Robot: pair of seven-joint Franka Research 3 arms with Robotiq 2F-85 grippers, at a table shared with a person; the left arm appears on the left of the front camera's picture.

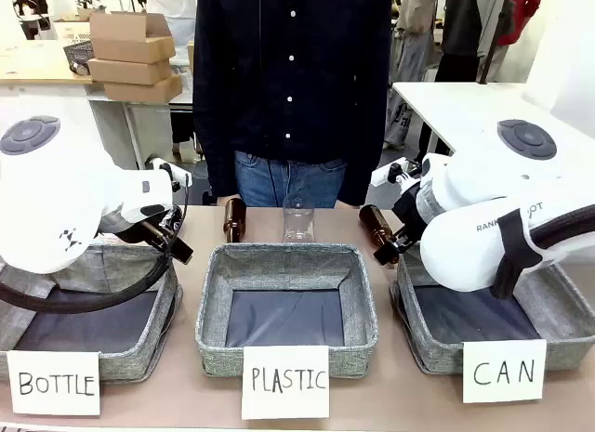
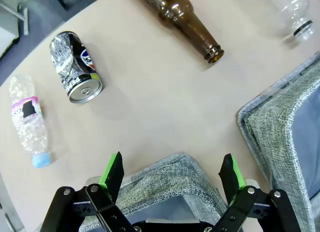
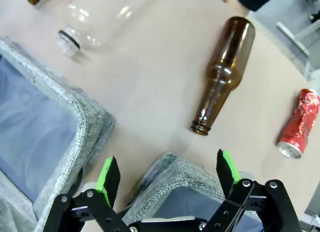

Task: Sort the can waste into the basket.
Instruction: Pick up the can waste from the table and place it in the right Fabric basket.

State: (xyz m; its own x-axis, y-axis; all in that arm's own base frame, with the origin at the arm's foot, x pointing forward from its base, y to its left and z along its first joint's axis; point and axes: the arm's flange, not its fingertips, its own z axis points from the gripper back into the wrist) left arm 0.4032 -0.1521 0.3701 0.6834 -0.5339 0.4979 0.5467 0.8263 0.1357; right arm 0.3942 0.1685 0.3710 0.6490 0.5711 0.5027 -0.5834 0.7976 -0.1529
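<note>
Though half behind right arm [image 1: 483,237], basket [image 1: 435,350], seemingly with dark bottom.

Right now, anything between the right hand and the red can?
Nothing visible. The open right hand hovers over a corner of the grey woven basket; the red dented metal can lies on bare table past it, the brown glass bottle off to one side.

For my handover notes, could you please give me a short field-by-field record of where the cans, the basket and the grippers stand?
black can: lying on the table, outside every basket
red can: dented, lying on the table near a brown glass bottle
CAN basket: no can in the part that shows
left gripper: open, empty
right gripper: open, empty
</note>
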